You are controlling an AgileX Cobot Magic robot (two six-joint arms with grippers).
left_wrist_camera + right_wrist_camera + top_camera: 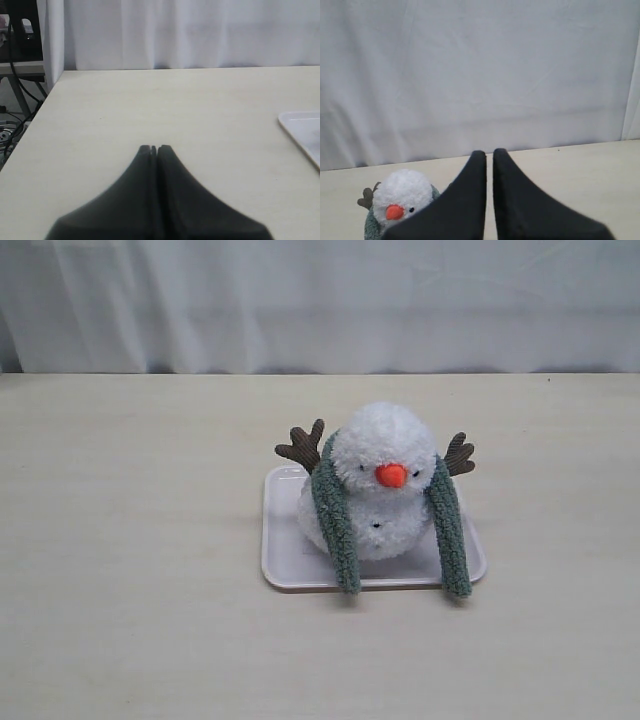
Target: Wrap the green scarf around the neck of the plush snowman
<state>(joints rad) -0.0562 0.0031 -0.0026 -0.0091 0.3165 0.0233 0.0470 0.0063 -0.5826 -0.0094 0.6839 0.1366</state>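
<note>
Nearest in the exterior view, a bare stretch of the pale table (120,640) is seen, with neither arm in that picture. Just beyond it, the two rounded ends of the green scarf (336,525) are laid over the front rim of a white rectangular tray (280,565), their tips reaching the table. From there the scarf is led up in two strands, well apart, one on either side of the plush snowman (385,445), and is passed behind the head, so that the front of the snowman's neck (375,502) is left uncovered. The snowman is seated upright on the tray, its orange nose (391,475) turned toward the camera and its brown twig arms (300,447) raised behind the scarf strands. Behind the table a white curtain (300,300) is hung. In the left wrist view the left end effector (154,149) is shown with its dark fingers pressed together, nothing being held, over bare table, with only a corner of the tray in sight, well apart from it. In the right wrist view the right end effector (489,152) is shown closed to a thin slit, also with nothing held, and the snowman's head is seen beyond it, apart from the fingers.
</note>
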